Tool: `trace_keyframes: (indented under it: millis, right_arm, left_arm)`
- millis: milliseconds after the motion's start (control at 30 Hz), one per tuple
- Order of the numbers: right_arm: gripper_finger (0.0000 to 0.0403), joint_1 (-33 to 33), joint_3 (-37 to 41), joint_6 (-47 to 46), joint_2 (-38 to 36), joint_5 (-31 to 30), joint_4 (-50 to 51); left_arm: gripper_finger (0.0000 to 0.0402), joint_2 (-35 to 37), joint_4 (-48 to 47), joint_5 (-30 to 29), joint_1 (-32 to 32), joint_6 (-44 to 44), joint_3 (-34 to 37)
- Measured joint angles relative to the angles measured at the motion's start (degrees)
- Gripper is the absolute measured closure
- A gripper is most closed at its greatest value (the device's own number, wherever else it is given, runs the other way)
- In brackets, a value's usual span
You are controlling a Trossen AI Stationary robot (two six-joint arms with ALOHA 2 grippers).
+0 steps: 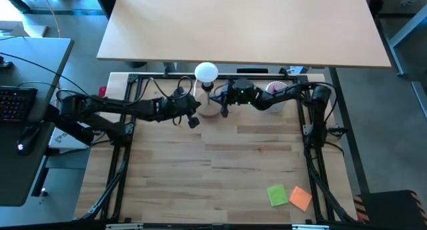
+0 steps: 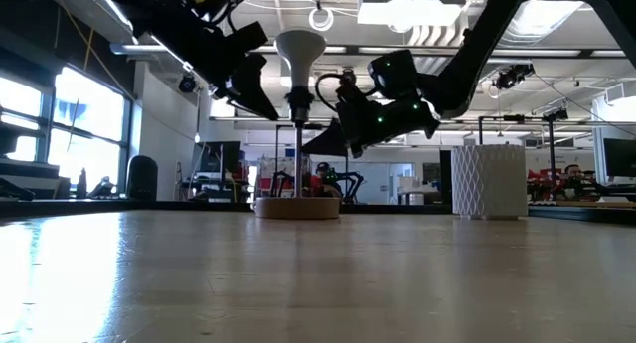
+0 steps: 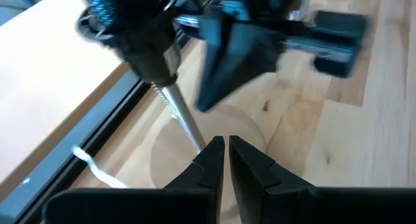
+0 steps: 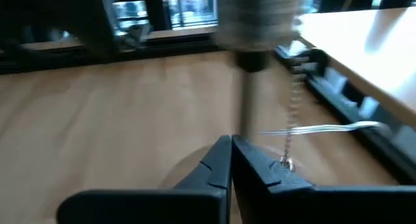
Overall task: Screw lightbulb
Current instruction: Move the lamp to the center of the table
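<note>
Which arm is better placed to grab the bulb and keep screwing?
Right, probably. The right gripper is shut and empty, just beside the lightbulb seated on the lamp. The left gripper is shut high up by the lamp's stem, apparently steadying it, so it should stay.

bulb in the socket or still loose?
In. The bulb stands upright atop the lamp's socket on its wooden base; neither gripper holds it.

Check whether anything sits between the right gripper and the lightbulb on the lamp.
Nothing visible does. The lightbulb already sits atop the lamp's socket; the right gripper is shut beside the stem, below the bulb.
</note>
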State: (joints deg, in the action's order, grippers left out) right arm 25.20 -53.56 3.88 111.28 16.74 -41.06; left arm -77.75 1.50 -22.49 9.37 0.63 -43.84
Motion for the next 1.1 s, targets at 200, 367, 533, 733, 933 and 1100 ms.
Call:
trace_keyframes:
  millis: [200, 367, 533, 733, 933, 1100]
  right_arm:
    - [0.0402, -4.58, 0.00, -0.65, -0.02, 0.63, 2.36]
    - [0.0402, -7.23, 0.01, 0.55, -0.54, -4.57, 5.02]
    - [0.0394, -5.29, 0.00, -0.90, -1.36, -9.71, 6.59]
    - [0.0292, -2.00, 0.00, -1.02, -1.46, -6.45, 7.69]
    - [0.0170, -1.06, -1.00, -0.71, -1.07, -6.13, 3.01]
    - [0.0161, -0.82, -4.89, 1.29, 0.98, -2.86, 3.18]
  left_arm:
    - [0.0381, 5.79, -3.38, -5.28, -2.83, -2.72, 3.33]
    - [0.0381, 11.42, -2.80, -8.27, -4.23, -6.08, 8.71]
    - [0.0381, 14.22, 1.39, -8.23, -5.26, -8.74, 13.91]
    - [0.0381, 13.33, 8.49, -8.07, -5.75, -9.62, 18.34]
    - [0.0381, 12.80, 12.78, -8.10, -5.70, -9.55, 20.08]
    - [0.0381, 12.78, 14.43, -8.10, -5.67, -8.48, 20.52]
